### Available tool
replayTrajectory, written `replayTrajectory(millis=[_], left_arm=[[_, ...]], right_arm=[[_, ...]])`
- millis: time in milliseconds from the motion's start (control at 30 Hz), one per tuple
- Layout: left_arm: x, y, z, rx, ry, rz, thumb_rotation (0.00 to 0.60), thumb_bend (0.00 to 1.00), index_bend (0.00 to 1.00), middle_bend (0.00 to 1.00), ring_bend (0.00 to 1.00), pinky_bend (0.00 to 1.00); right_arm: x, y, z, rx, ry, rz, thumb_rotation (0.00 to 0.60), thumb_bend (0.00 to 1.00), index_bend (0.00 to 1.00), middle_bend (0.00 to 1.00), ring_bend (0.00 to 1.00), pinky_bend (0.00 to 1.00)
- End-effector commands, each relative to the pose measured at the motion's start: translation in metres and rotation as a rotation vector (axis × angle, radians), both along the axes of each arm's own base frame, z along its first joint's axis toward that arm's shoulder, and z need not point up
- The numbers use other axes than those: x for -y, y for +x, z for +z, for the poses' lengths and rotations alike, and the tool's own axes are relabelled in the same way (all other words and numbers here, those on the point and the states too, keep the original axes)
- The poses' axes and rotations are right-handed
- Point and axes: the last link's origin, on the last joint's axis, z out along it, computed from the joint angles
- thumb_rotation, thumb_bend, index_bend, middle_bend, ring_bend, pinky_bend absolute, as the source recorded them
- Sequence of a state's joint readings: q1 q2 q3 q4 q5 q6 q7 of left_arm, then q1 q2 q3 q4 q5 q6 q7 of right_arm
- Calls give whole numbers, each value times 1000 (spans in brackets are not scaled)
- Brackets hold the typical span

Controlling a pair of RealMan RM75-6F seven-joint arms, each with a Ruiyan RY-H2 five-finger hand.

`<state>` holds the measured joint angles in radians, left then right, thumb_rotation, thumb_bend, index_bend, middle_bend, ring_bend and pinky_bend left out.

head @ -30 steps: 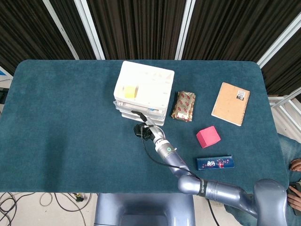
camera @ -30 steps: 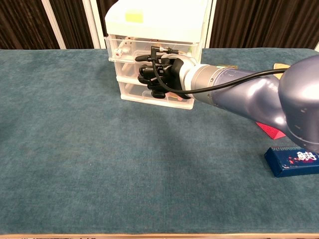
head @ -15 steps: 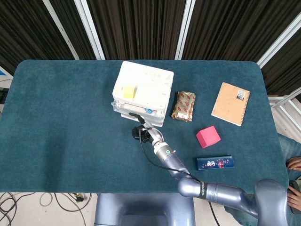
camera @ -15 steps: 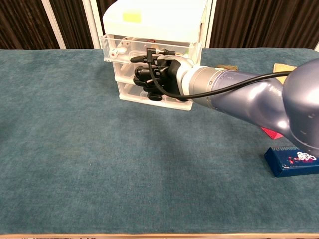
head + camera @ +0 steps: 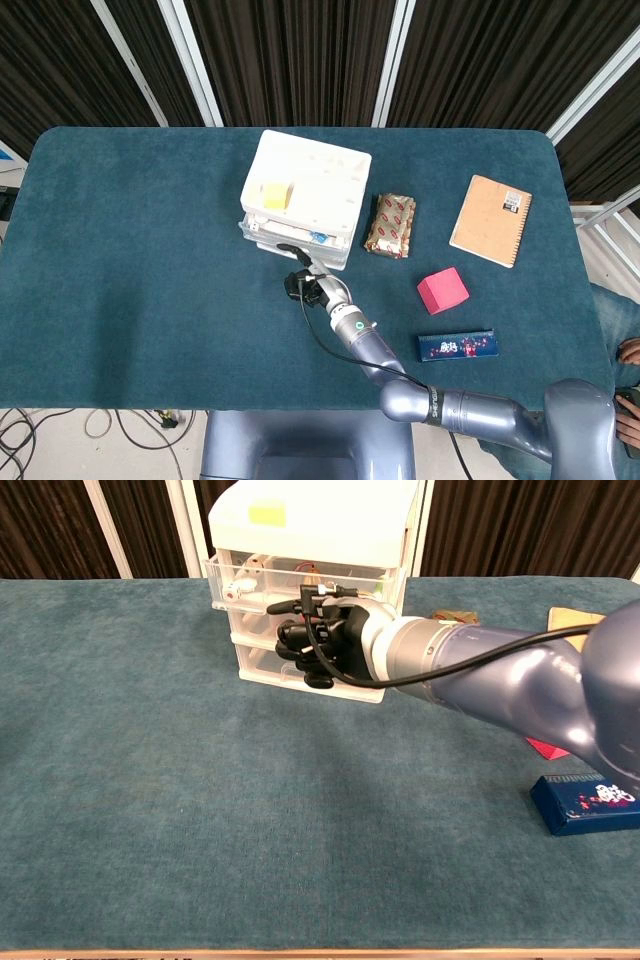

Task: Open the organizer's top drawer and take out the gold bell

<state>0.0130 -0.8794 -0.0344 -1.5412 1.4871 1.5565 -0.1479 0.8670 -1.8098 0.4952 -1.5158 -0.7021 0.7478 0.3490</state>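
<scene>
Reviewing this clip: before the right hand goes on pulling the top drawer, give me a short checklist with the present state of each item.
1. Right hand at the organizer's front: ok, its fingers are curled right at the drawer fronts.
2. Firm hold on the top drawer: cannot tell, the contact is hidden by the hand.
3. Drawer open enough to reach in: not ok, it only juts out slightly past the lid.
4. Gold bell located: cannot tell; small things show through the clear drawer, but none is plainly a bell.
5. Pull path toward the robot: ok, bare cloth there.
6. Left hand ready: cannot tell, it is in neither view.
</scene>
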Motion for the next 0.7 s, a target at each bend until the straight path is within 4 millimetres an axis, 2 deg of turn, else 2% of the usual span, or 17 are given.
replayTrajectory(millis=[33, 367, 500, 633, 700], left_arm=[[0, 0, 0, 0, 0, 0, 600, 239, 125, 0, 0, 0], [0, 0, 0, 2, 0, 1, 600, 239, 125, 0, 0, 0], [0, 0, -1, 1, -3, -1, 600, 239, 125, 0, 0, 0], [0, 1, -1, 0, -3, 0, 600, 239, 125, 0, 0, 0], [0, 1, -1, 0, -2, 1, 600, 239, 125, 0, 0, 0]], right_arm=[[-5, -3, 0, -6, 4, -7, 600, 831, 176, 853, 986, 904], [-14, -5, 11, -10, 2, 13, 600, 831, 176, 852, 985, 904], [-23, -6, 29, -23, -1, 67, 600, 825, 178, 847, 984, 904], [-27, -10, 41, -49, -1, 98, 600, 788, 179, 839, 979, 904], [-28, -12, 46, -69, -5, 112, 600, 730, 177, 838, 979, 904]])
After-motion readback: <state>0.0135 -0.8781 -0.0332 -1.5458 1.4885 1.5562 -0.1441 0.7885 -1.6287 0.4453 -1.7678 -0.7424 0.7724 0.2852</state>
